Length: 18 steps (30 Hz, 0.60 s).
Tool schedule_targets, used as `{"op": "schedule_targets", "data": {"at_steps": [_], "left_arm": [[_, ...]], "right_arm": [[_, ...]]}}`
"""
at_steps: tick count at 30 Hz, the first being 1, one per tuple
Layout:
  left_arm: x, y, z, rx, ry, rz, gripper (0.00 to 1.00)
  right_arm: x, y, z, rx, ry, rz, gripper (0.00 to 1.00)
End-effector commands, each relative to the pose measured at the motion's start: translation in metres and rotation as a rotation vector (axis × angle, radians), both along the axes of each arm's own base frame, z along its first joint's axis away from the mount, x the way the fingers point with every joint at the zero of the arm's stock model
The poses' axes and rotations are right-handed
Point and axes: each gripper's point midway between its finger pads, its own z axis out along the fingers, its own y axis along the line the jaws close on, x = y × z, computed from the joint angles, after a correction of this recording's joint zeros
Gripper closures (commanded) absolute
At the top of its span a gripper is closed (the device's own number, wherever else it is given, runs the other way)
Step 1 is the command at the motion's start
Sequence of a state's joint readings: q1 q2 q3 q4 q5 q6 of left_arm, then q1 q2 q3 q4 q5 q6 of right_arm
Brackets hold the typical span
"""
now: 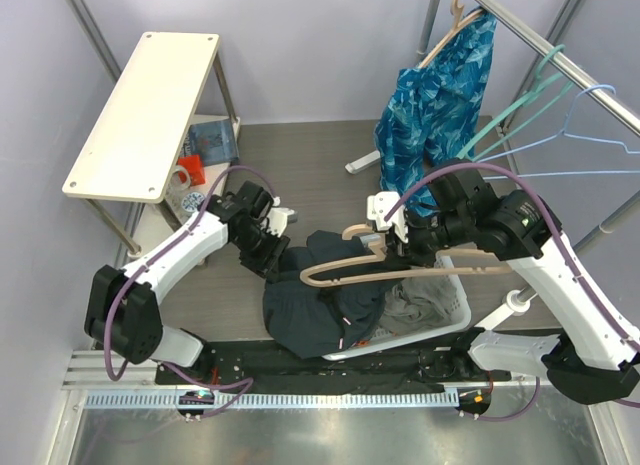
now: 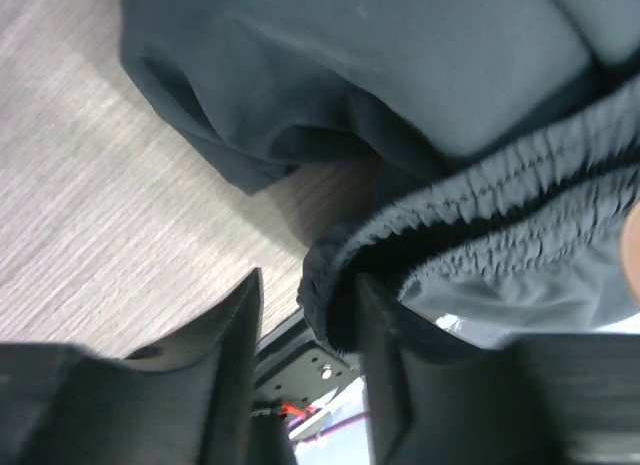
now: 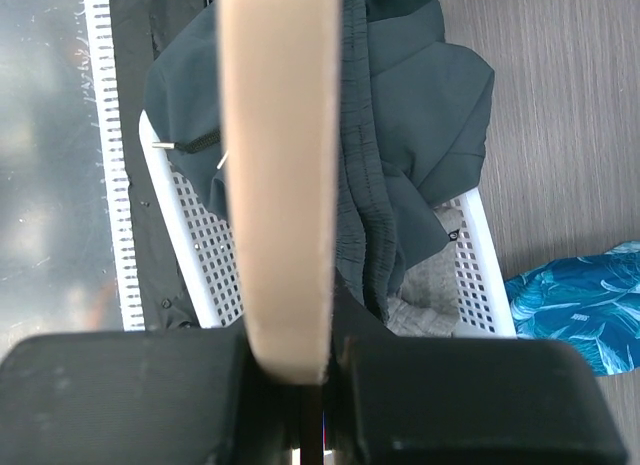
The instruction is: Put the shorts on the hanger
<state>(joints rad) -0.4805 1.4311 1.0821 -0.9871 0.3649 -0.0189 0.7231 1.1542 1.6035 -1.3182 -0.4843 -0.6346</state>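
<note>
Left end effector (image 1: 272,265): over the desk (image 1: 310,175), at the left edge of the shorts (image 1: 310,310). From above, my own wrist covers the fingertips, so I cannot read contact there.
Left end effector, wrist view (image 2: 308,285): released, jaws apart. The bunched elastic waistband of the shorts (image 2: 480,215) sits in the gap against one finger (image 2: 385,345). Open space shows beside the other finger. Not pinched.
Right end effector (image 1: 400,247): clenched on the hanger (image 1: 335,269) near the base of its hook, above the basket (image 1: 455,310).
Hanger, right wrist view (image 3: 280,165): a blurred beige bar running up from between my fingers (image 3: 150,395). The hook and both arm tips are cut off.
Hanger, top view: the left arm reaches over the shorts. The right arm passes behind my right forearm, so its tip is only partly seen. I cannot tell whether the hanger touches the fabric.
Shorts, position: draped over the basket's left rim (image 3: 200,255), partly on the desk toward its near edge and partly inside the basket. The strip under the hanger bar is hidden in the right wrist view.
Grey cloth (image 1: 410,305): in the basket, half covered by the shorts.
Blue leaf garment (image 1: 440,95): hangs on the rail at the far right corner. Only its lower edge shows in the right wrist view.
</note>
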Motion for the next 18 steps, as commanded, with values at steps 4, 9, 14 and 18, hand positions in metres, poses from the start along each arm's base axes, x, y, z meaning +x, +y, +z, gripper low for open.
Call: {"op": "schedule_targets", "data": {"at_steps": [4,9,14,18], "left_arm": [[-0.013,0.001,0.032,-0.015,-0.043,-0.08,0.82],[-0.012,-0.008,0.068,-0.031,-0.215,-0.16,1.0],[-0.011,-0.013,0.091,-0.026,-0.365,-0.222,1.0],[-0.008,-0.014,0.104,-0.044,-0.418,-0.234,1.0]], "right_arm": [[0.007,0.006,0.028,0.1,-0.102,-0.014,0.99],[0.011,0.015,0.041,0.148,-0.137,0.017,0.99],[0.008,0.02,0.044,0.161,-0.141,0.068,0.99],[0.006,0.023,0.035,0.143,-0.117,0.097,0.99]]}}
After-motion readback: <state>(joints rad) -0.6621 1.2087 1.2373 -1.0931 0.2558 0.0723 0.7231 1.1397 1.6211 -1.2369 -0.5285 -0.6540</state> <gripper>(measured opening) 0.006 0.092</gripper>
